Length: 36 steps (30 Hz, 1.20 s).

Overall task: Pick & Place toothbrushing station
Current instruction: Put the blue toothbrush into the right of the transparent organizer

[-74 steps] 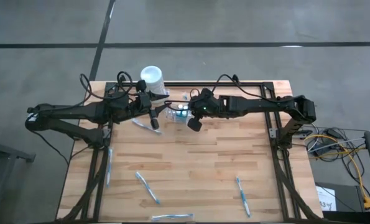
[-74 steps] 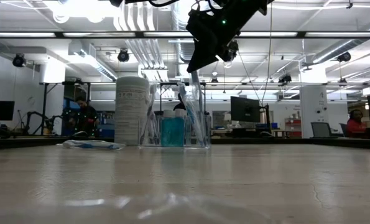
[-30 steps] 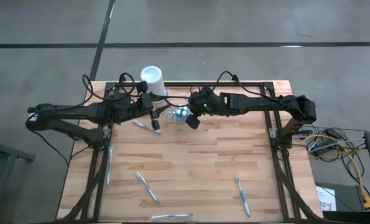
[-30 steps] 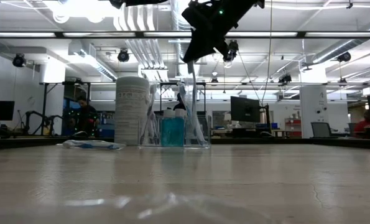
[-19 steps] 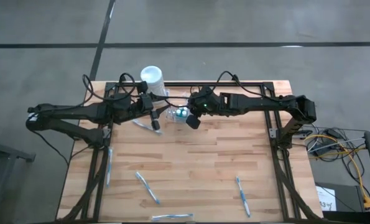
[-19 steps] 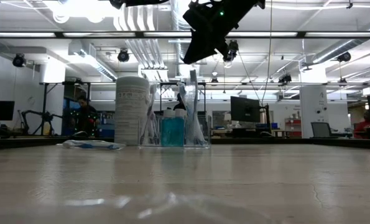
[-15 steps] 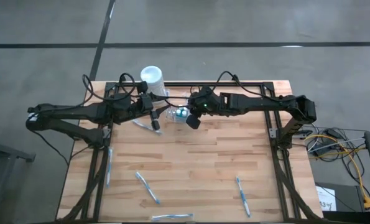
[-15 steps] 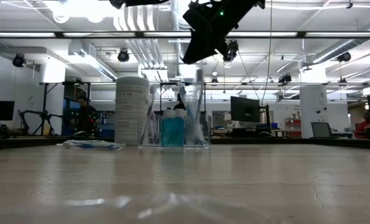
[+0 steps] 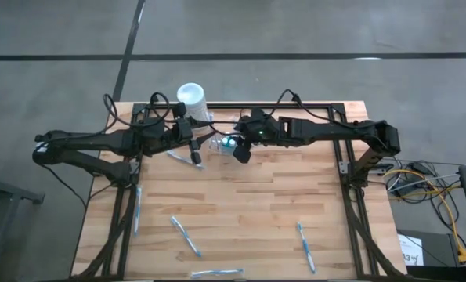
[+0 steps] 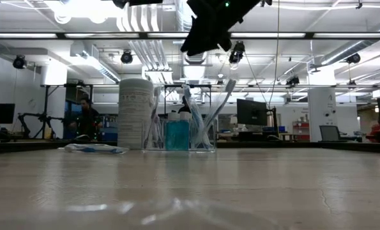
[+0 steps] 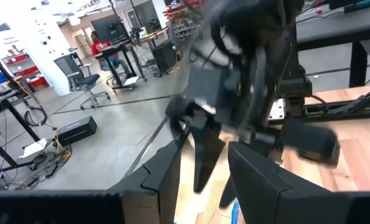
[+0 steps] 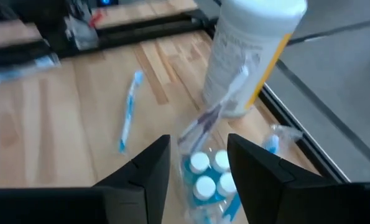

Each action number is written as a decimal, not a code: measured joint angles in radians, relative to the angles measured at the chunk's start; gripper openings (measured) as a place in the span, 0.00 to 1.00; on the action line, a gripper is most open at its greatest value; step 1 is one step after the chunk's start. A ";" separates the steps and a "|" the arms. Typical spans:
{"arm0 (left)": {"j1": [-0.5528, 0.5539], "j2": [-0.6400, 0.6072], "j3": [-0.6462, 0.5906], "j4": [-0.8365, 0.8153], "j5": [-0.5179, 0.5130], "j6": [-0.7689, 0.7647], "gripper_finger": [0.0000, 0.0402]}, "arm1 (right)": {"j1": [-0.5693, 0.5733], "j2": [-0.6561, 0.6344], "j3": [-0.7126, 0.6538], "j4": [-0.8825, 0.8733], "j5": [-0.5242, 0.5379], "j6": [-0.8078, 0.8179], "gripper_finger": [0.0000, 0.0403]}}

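Here the toothbrushing station (image 10: 180,132) is a small clear plastic holder, its walls nearly invisible against the wooden counter (image 9: 240,204). It carries small blue bottles with white caps (image 12: 208,174) and several toothbrushes standing inside. In the low view it stands upright on its base; the brushes in it lean, one (image 10: 219,112) slanting out toward the view's right with its head uppermost. From above, the holder (image 9: 221,143) sits near the counter's far edge, just beside the taller white cylindrical container (image 9: 192,100), and between the two arms. Its own long axis cannot be told.

The right hand (image 9: 241,152) hangs above the holder, apart from it; in the right wrist view its two fingers (image 12: 148,171) stand spread with nothing between them. The left hand (image 9: 194,153) is close by on the holder's other side; its fingers (image 11: 166,180) are parted and clasp nothing that shows.

Loose blue-and-white toothbrushes (image 9: 186,236) lie scattered on the near half of the counter, well apart from the holder.
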 joint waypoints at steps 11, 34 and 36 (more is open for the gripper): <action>0.001 0.001 0.000 -0.006 -0.002 0.000 0.34 | 0.028 -0.157 0.000 -0.034 -0.070 0.013 0.36; 0.001 0.001 0.000 -0.007 -0.002 0.000 0.34 | 0.125 -0.450 0.002 -0.322 -0.091 0.144 0.26; 0.001 0.001 0.000 -0.007 -0.002 0.000 0.34 | 0.135 -0.461 0.002 -0.325 -0.141 0.144 0.25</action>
